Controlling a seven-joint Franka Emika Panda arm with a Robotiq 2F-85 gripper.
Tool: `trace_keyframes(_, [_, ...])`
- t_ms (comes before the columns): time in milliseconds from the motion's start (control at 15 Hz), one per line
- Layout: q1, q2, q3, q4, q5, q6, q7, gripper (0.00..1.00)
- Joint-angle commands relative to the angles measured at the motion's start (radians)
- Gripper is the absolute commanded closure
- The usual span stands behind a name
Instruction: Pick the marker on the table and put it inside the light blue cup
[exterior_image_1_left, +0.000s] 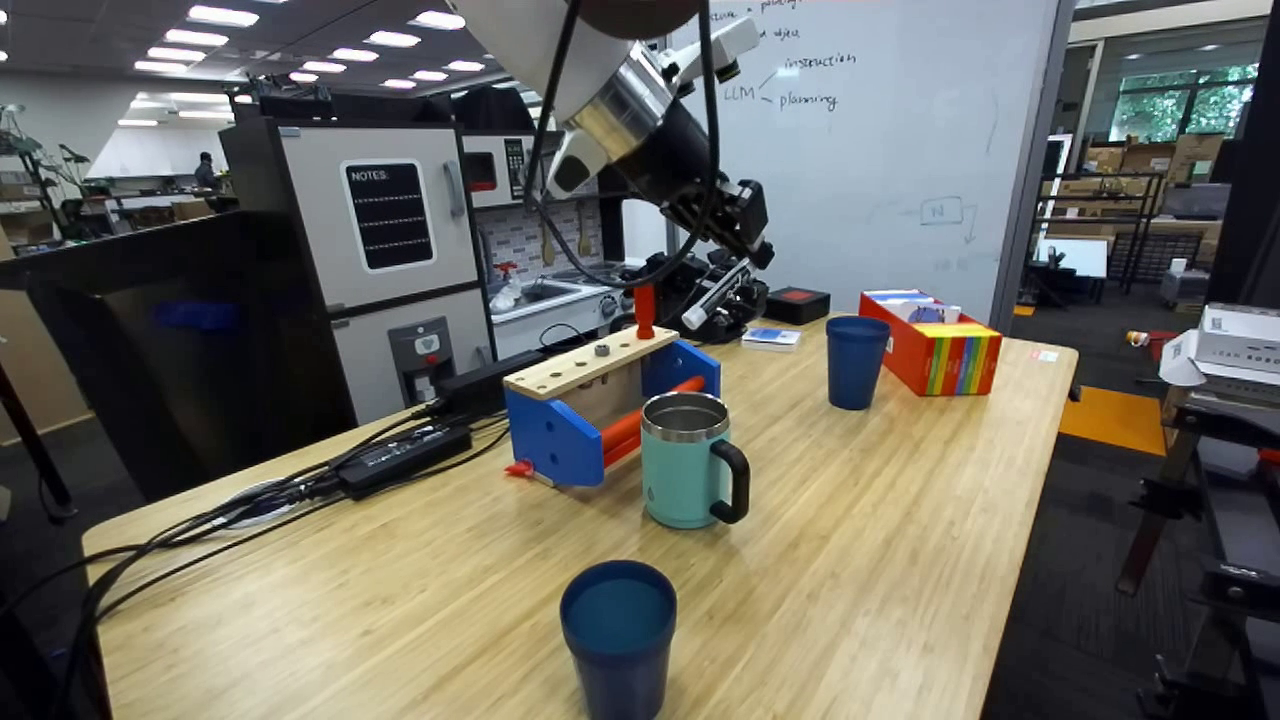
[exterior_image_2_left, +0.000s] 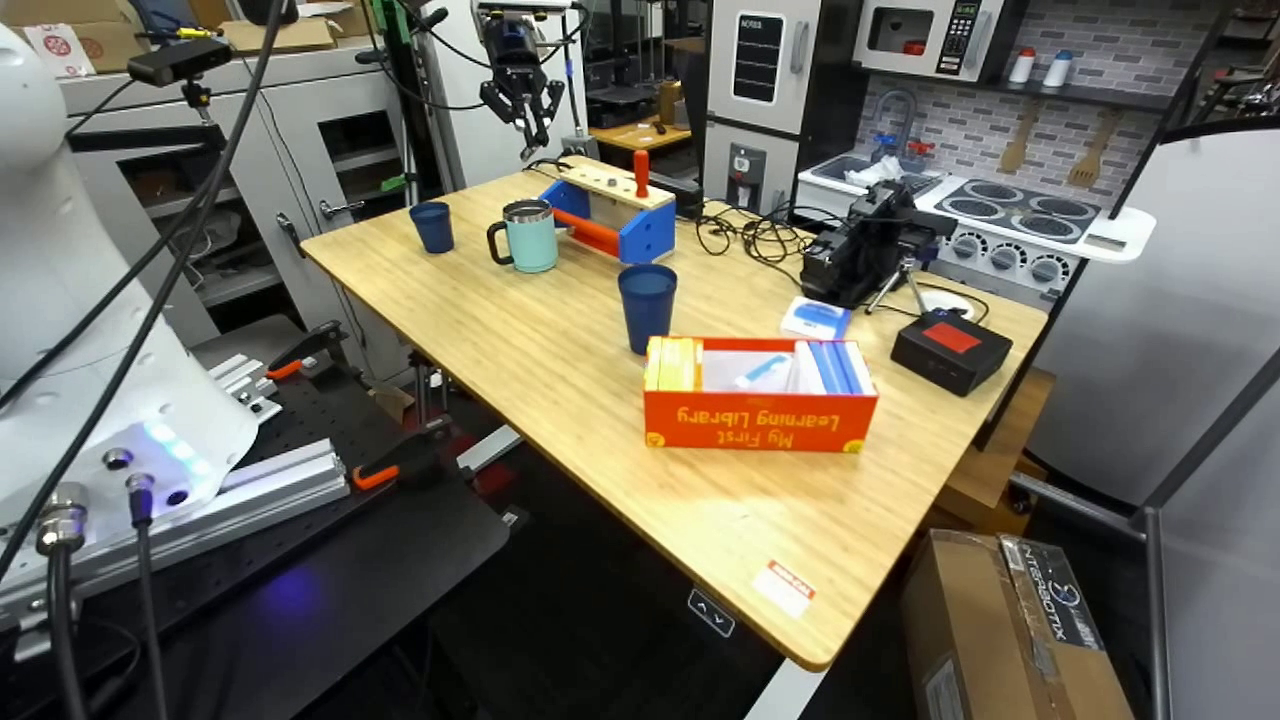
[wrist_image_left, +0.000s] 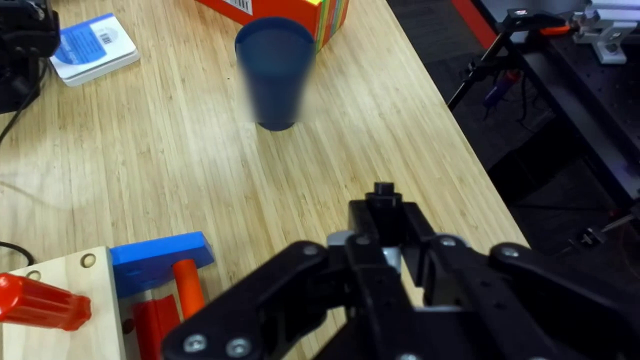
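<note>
Pincer (wrist_image_left: 385, 220), black with two jointed fingers: drawn in to about the girth of a pale-barrelled, dark-ended marker (exterior_image_1_left: 715, 295), which it appears to grip at the fingertips. Dark end shows between the tips in the wrist view; in an exterior view the barrel slants down and outward from them, clear of the table (exterior_image_1_left: 830, 540).

Handling (judged): light, stiff, hardly fragile. Smooth round plastic, so liable to slip or swivel under the pads. Hold seems nearer the dark end; mid-barrel would balance better.

Teal mug (exterior_image_1_left: 680, 480), steel-rimmed, with black loop handle: taken as the task's cup. Lower than the pincer in both exterior views; whether straight beneath, cannot tell. Wall satin, cylindrical, rigid by look.

Navy tapered cup (wrist_image_left: 275, 85), probably plastic: beyond the fingertips and to their left, wrist view. Toy workbench (exterior_image_1_left: 610, 395), drilled pale wood between flat blue end panels: lower than the pincer, left of it in the wrist view. Table grain fine, striped, slightly glossy.
</note>
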Motion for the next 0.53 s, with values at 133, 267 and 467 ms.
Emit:
trace_keyframes(133, [0.014, 0.104, 0.002, 0.144, -0.002, -0.115, -0.039, 0.95])
trace_keyframes(267, [0.018, 0.126, 0.002, 0.165, -0.001, -0.131, -0.039, 0.95])
trace_keyframes(467, [0.029, 0.164, 0.004, 0.202, -0.002, -0.154, -0.049, 0.95])
